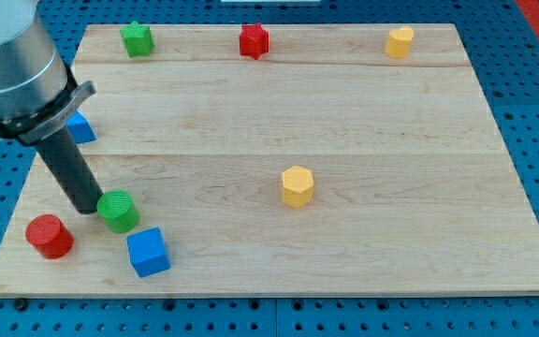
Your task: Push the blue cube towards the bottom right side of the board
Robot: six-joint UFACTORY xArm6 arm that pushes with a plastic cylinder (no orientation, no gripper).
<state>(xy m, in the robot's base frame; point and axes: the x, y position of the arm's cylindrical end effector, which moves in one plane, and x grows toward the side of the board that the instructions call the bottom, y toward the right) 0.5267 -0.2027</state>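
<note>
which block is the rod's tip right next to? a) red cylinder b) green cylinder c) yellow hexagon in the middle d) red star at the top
b: my tip sits against the view's left side of the green cylinder, while the red cylinder lies lower left, apart from it, and the blue cube lies just below the green cylinder.
</note>
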